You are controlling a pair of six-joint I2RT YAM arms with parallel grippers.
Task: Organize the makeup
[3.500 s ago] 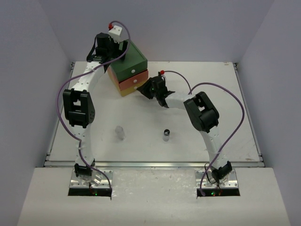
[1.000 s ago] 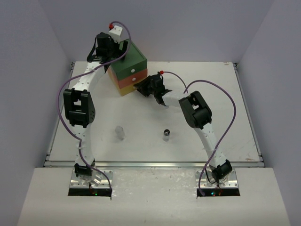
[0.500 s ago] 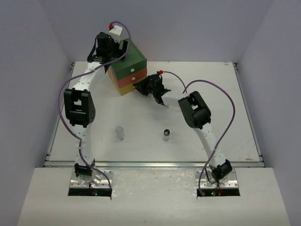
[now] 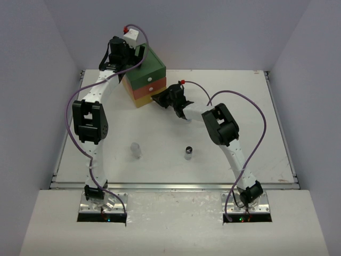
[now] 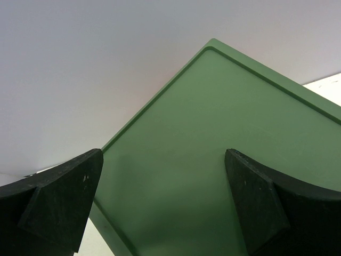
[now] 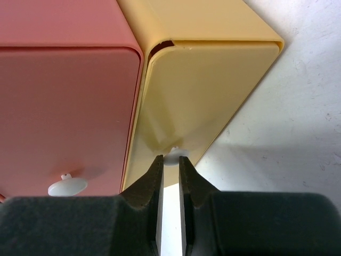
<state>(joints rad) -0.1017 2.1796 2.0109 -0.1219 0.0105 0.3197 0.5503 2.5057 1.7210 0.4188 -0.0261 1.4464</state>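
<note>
A: What is the right end effector doing?

B: Its two dark fingers are pinched almost together on the small white knob of the yellow drawer, the lowest one in the chest. The knob sits right between the fingertips. The drawer front looks flush with its frame or only barely cracked, so I judge the pull has not really begun.

A: And the left end effector?

B: Spread as wide as it goes and holding nothing. It hangs over the green top of the chest at the far left of the counter. Whether it touches the top, I cannot tell.

A: Where is the makeup?

B: Two small jars stand upright on the counter, well apart from the chest and nearer the arm bases. A clear jar is to the left and a black-capped jar to the right, with a gap between them. No other cosmetics show in any view.

A: How far along is the task?

B: Judging by this, still early. Both jars are out in the open and neither is gripped. The pink drawer above is shut. What the drawers hold is hidden. Left to do, as I read it: open the yellow drawer, put both jars away, then close it.
</note>
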